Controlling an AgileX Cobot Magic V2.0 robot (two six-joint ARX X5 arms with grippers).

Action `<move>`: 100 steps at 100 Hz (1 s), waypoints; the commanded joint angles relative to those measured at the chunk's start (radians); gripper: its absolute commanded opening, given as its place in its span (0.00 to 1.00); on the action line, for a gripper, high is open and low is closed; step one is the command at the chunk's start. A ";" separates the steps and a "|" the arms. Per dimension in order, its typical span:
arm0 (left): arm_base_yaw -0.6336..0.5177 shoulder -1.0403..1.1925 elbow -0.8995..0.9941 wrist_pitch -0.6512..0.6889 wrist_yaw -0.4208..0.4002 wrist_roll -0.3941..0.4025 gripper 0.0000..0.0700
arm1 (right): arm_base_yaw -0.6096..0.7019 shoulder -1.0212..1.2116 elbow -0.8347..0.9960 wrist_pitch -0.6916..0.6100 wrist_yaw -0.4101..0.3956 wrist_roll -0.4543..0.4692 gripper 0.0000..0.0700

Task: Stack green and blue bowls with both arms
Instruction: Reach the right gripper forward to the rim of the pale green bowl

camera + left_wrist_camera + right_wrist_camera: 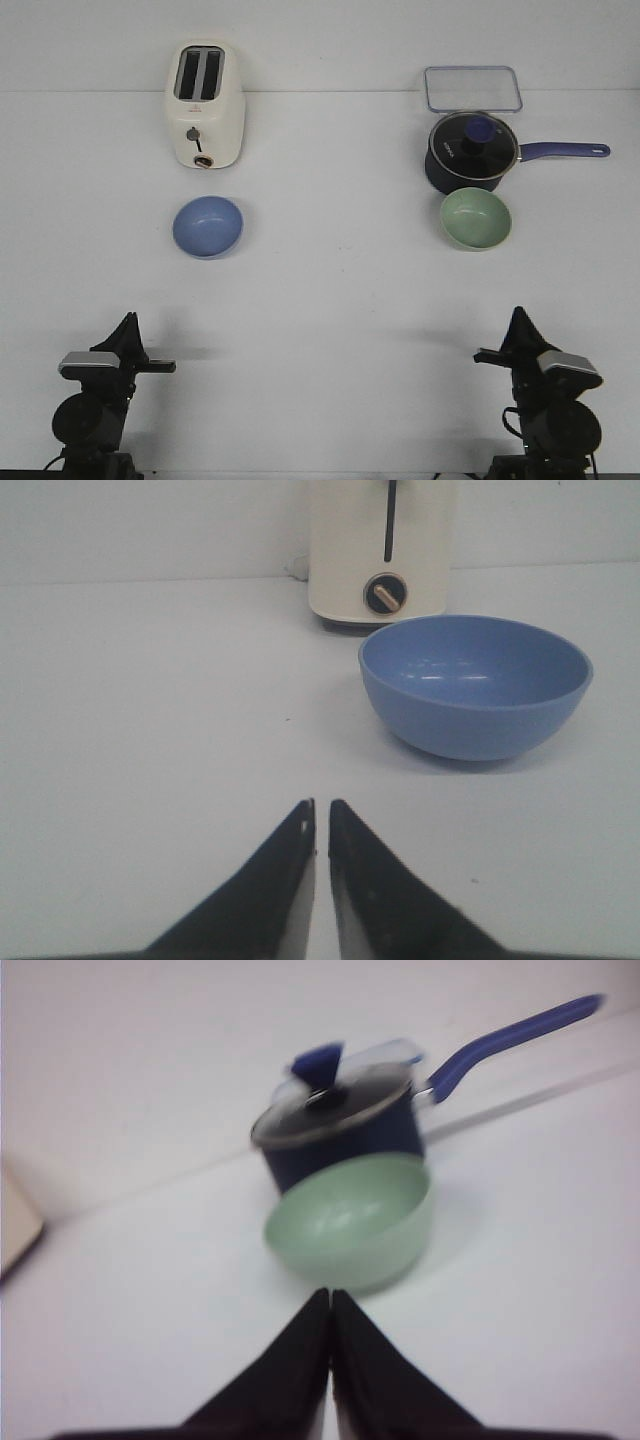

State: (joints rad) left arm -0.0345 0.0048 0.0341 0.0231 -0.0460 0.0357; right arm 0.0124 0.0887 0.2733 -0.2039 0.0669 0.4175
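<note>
A plain white table (330, 300) runs back to an equally white wall, with nothing on it near the robot. The blue bowl (208, 226) sits upright on the left half, just in front of a cream toaster (204, 105); the green bowl (476, 219) sits upright on the right half, its far rim touching or very nearly touching a dark navy saucepan (470, 152) with a glass lid and a long handle pointing right. Both bowls look small, smooth, rigid and thin-walled, probably light plastic, so they should lift easily but may slip between pointed fingers; the rim looks like the only workable hold, one finger inside and one outside. For the green bowl the near rim seems safest, since the pan crowds the far side. A clear flat container (472, 88) lies behind the pan. The left gripper (320, 815) and right gripper (331, 1305) both hang well short of the bowls, fingers drawn together to a thin slit, carrying nothing.
</note>
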 commanded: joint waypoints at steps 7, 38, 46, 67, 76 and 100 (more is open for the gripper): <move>0.002 -0.002 -0.020 0.016 0.005 -0.002 0.02 | 0.001 0.214 0.286 -0.163 0.068 -0.109 0.03; 0.002 -0.002 -0.020 0.016 0.005 -0.002 0.02 | -0.042 0.856 0.742 -0.407 0.136 -0.207 0.60; 0.002 -0.002 -0.020 0.016 0.005 -0.002 0.02 | -0.084 1.019 0.826 -0.419 0.092 -0.216 0.61; 0.002 -0.002 -0.020 0.016 0.005 -0.002 0.02 | -0.160 1.375 1.020 -0.463 -0.102 -0.218 0.61; 0.002 -0.002 -0.020 0.016 0.005 -0.002 0.02 | -0.163 1.484 1.079 -0.477 -0.105 -0.237 0.61; 0.002 -0.002 -0.020 0.016 0.005 -0.002 0.02 | -0.164 1.653 1.121 -0.428 -0.133 -0.250 0.61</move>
State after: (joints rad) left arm -0.0349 0.0048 0.0341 0.0231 -0.0460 0.0357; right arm -0.1513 1.7031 1.3682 -0.6483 -0.0608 0.1814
